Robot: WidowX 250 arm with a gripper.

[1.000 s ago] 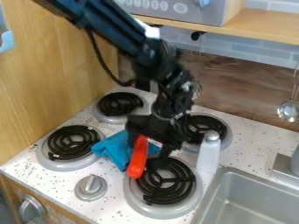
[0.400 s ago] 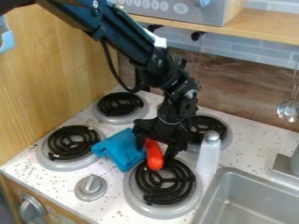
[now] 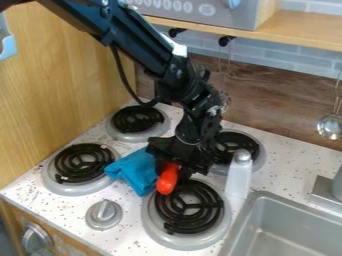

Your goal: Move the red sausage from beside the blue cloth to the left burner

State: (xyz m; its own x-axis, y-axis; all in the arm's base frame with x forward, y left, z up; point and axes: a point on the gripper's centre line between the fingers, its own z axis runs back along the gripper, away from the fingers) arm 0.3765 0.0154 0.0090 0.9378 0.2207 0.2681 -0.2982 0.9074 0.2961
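From where I stand, the claw point(image 3: 173, 173) pinches the red thing point(image 3: 167, 180) by its upper part, between the blue cloth point(image 3: 137, 171) and the burner point(image 3: 155, 225) nearest the sink point(image 3: 284, 204); it looks light, smooth, perhaps slippery, probably fairly stiff, and best gripped across its middle, with 1 side against each finger.

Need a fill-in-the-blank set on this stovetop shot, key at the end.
The gripper holds a ____ object. Beside it lies a crumpled cloth colored ____. The stovetop has ____ burners. The metal basin at lower right is a ____.

Missing words: red; blue; four; sink.
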